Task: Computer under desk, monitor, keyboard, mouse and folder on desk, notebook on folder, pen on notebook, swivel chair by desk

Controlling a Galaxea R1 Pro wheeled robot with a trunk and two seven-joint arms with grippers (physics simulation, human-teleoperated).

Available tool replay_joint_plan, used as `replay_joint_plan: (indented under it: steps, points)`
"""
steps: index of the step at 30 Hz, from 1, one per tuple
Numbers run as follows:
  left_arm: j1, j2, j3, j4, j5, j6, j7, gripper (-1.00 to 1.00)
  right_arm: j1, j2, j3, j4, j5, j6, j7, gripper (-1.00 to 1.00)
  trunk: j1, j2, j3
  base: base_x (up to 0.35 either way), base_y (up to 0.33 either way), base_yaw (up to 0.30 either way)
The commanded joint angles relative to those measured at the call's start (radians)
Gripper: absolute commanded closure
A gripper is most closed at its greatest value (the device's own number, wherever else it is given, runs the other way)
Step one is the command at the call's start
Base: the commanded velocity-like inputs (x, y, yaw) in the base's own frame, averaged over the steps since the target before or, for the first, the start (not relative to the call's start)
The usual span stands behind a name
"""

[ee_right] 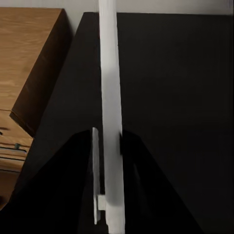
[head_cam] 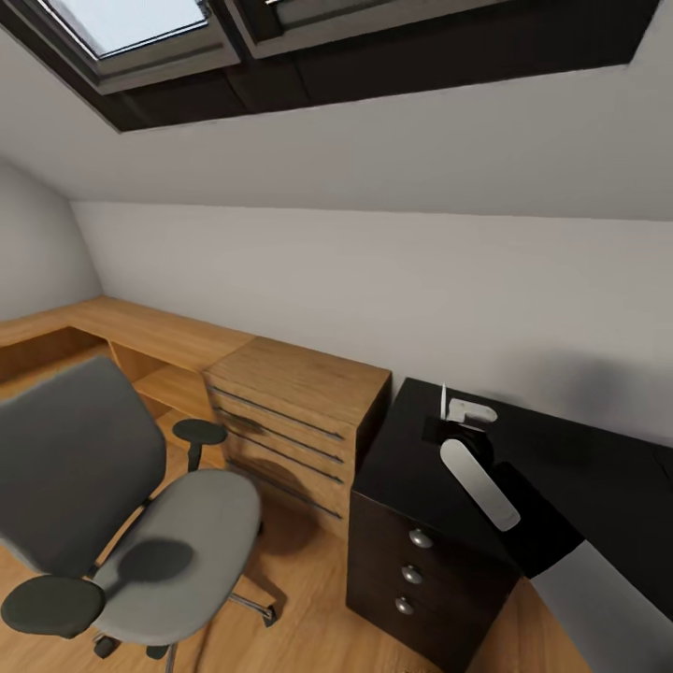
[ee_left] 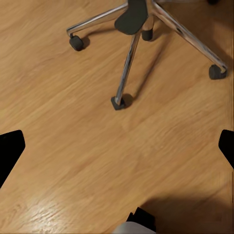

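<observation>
The swivel chair [head_cam: 178,533] stands at the lower left with its grey seat bare. Its chrome base [ee_left: 129,58] and casters show on the wood floor in the left wrist view. There my left gripper [ee_left: 117,146] hangs open over the floor, fingers wide apart. The desk's [head_cam: 579,486] glossy black top lies at the right. My right gripper [head_cam: 447,421] hovers over the desk's left end, shut on a thin white stick that looks like the pen [head_cam: 443,400]. The pen [ee_right: 111,73] runs out from between the fingers over the black desk [ee_right: 170,97].
A light oak chest of drawers [head_cam: 299,374] stands between the chair and the desk, with a low oak shelf [head_cam: 112,327] running left along the wall. The desk has a black drawer unit [head_cam: 411,561] under its left end. A sloped ceiling with skylights is overhead.
</observation>
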Motion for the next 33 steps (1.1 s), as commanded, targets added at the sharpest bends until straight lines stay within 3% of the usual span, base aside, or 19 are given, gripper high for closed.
replay_joint_plan:
  steps: [1, 10, 26, 33]
  points:
    - [0.0, 0.0, -0.001, -0.001, 0.008, -0.003, 0.002, -1.0, -0.002, -0.001, 0.002, 0.0, -0.008, 0.005, -0.007, 1.0, -0.004, 0.007, 0.002, 0.0, 0.0, -0.288]
    - [0.0, 0.0, -0.002, 0.031, 0.006, -0.001, 0.003, -1.0, -0.002, -0.003, -0.005, 0.003, -0.05, 0.0, -0.009, 1.0, -0.038, 0.07, 0.03, 0.0, 0.0, -0.241]
    - [0.0, 0.0, -0.003, 0.051, 0.005, 0.059, 0.002, -1.0, -0.002, -0.002, -0.007, 0.005, -0.058, -0.002, -0.01, 1.0, -0.1, 0.182, 0.08, 0.0, 0.0, -0.02]
    - [0.0, 0.0, -0.002, 0.052, 0.005, 0.056, 0.003, -1.0, -0.002, -0.002, -0.007, 0.007, -0.058, -0.003, -0.01, 1.0, -0.1, 0.182, 0.08, 0.0, 0.0, 0.0]
